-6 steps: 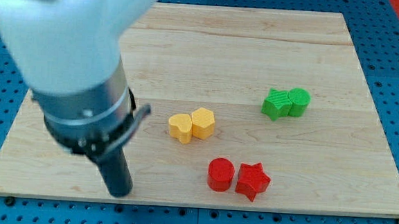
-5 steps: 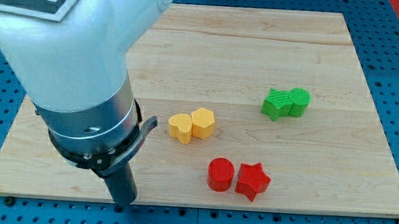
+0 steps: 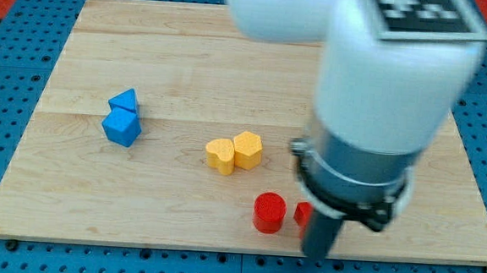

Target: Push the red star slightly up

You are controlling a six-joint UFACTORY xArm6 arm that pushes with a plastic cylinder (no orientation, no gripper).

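Observation:
The red star [image 3: 302, 213] lies near the board's bottom edge, right of centre; only its left edge shows, the rest is hidden behind my rod. A red cylinder [image 3: 269, 213] stands right beside it on the left. My tip [image 3: 316, 253] is at the bottom edge of the board, just below the red star. The arm's white and grey body covers the right half of the view.
Two yellow blocks [image 3: 234, 152] touch each other in the middle of the wooden board [image 3: 180, 65]. Two blue blocks [image 3: 122, 119] touch at the left. The green blocks seen earlier are hidden behind the arm. Blue pegboard surrounds the board.
The arm has swept from the board's bottom left to the bottom right. The blue blocks are now uncovered; the green blocks and most of the red star are now hidden.

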